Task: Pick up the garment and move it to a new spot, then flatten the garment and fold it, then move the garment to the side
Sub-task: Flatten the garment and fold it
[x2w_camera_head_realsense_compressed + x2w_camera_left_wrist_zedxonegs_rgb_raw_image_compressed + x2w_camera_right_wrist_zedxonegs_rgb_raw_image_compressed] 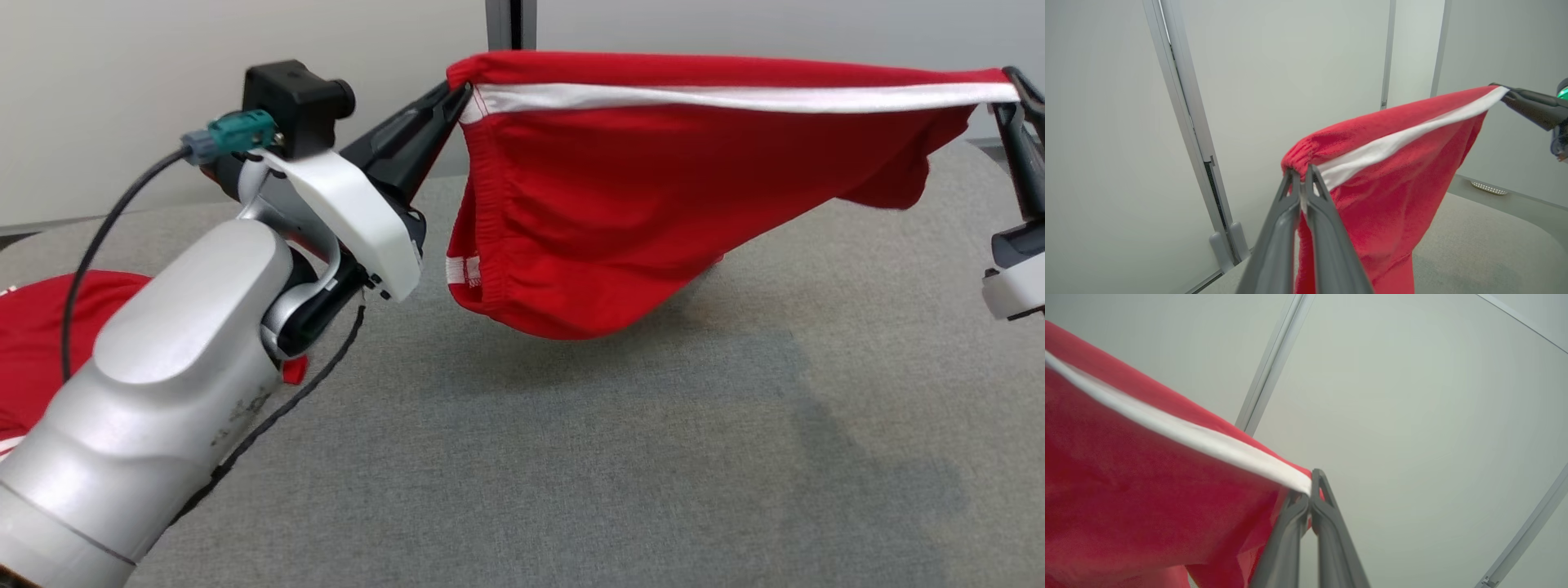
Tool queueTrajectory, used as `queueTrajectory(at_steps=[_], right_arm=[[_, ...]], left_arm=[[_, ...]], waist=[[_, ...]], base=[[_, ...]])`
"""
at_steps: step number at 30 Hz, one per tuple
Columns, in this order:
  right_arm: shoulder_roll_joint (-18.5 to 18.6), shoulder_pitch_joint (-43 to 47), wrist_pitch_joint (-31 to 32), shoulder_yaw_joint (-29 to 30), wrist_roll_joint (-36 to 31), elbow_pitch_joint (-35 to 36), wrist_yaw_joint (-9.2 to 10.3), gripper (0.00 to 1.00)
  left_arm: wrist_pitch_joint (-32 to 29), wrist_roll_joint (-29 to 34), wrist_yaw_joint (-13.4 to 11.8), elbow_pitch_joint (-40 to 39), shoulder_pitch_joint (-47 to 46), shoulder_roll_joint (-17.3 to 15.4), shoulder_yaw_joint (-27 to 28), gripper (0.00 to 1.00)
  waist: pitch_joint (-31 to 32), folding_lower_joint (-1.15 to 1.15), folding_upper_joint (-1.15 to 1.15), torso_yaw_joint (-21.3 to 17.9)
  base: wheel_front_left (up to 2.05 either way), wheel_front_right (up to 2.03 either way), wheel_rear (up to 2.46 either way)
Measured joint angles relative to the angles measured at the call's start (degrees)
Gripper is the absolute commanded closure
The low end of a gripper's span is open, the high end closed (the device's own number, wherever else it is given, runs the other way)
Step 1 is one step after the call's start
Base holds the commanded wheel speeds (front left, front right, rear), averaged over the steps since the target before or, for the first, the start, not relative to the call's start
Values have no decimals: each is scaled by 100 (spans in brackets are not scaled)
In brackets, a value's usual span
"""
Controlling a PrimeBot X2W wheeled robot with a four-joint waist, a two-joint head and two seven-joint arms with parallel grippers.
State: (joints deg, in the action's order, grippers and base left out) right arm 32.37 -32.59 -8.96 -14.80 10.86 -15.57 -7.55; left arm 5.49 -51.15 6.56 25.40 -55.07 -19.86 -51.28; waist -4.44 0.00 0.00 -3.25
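step: lift-and-move; garment point(637, 204) is up, flatten and fold not yet done
garment: in the air over the worktop point(653, 457), white-striped edge taut between both arms
left jaws: pressed together, pinching waistband corner
right jaws: pressed together, pinching far corner
next: probably lower both ends together, keep edge taut, lay flat
pose: left arm point(188, 327) reaches forward and up; right arm point(1016, 286) raised at far right

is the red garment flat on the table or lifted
Lifted: the garment hangs stretched between the left tool and right tool, sagging over the table.
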Motion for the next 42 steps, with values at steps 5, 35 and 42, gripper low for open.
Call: queueTrajectory(at_steps=[5,35,42], right_arm=[[52,-140,253,81,171,222,0,100],[746,-3344,1399,-1095,308,121,-2,100],[1,-4840,531,-1092,-603,-1486,-11,100]], left_arm=[[-426,-376,-222,-746,-41,-380,285,100],[-1271,-1229,-956,-1127,-1595,-614,1388,100],[-350,-684,-744,413,-2711,-118,1504,100]], waist=[[333,0,0,177],[-1477,0,0,385],[-2320,0,0,314]], base=[[0,0,0],[0,0,0],[0,0,0]])
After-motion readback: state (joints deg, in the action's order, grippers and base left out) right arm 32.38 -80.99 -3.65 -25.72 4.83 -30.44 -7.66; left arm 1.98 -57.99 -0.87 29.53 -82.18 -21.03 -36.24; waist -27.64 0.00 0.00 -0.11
